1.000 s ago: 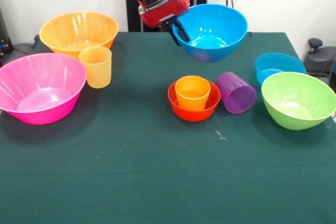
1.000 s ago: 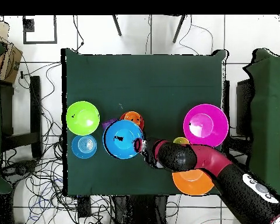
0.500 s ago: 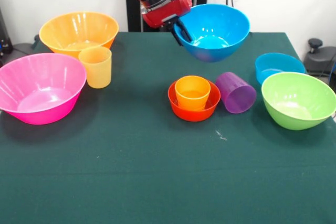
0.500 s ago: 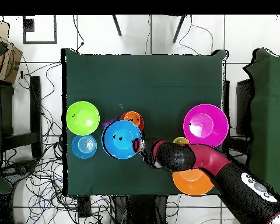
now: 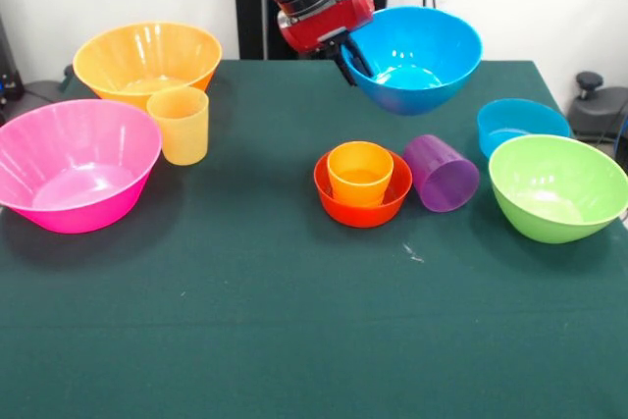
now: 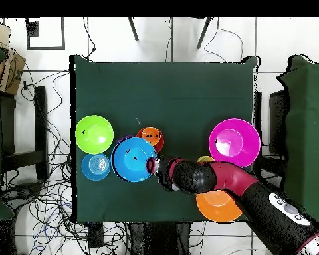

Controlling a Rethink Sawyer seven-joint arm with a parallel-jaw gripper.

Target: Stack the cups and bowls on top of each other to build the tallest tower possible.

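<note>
Gripper clamps the rim of the blue bowl, holding it aloft behind the tower; orange cup sits in the red-orange bowl on the table.

Overhead, we find the purple cup mostly hidden beneath the medium blue bowl; the pink bowl is cropped in front

Orange cup upright inside small red-orange bowl, apparently centred.
</note>
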